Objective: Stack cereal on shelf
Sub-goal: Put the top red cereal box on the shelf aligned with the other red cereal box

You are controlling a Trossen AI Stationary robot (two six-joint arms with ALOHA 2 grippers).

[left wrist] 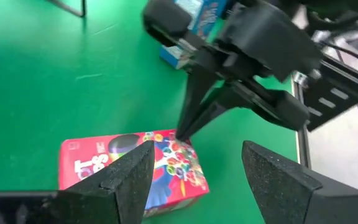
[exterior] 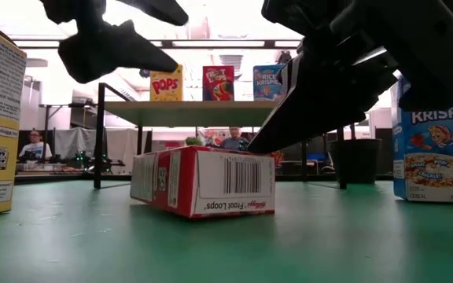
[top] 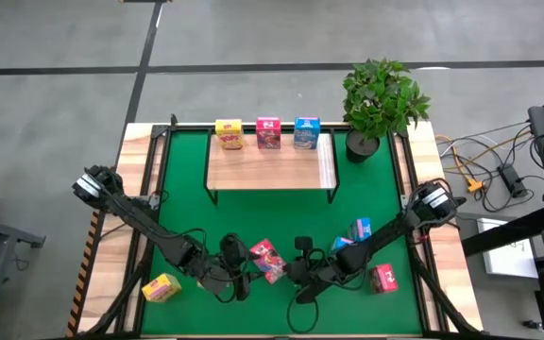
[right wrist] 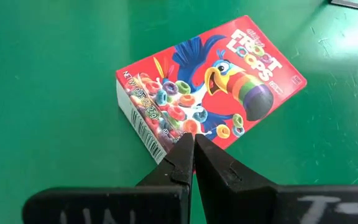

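Froot Loops box (right wrist: 211,84), pink-red printed cardboard, lies flat on the green mat (top: 187,189) between both grippers. The right gripper (right wrist: 193,146), fingers pressed together on nothing, touches its tips to the box's barcode end; the left gripper (left wrist: 194,165) hovers spread wide just above it, gripping nothing. Three boxes (yellow, pink-red, blue) stand upright on the light-wood shelf (top: 270,170). Five more boxes sit on the mat: two yellow (top: 161,287), one pink-red, two blue (top: 359,230).
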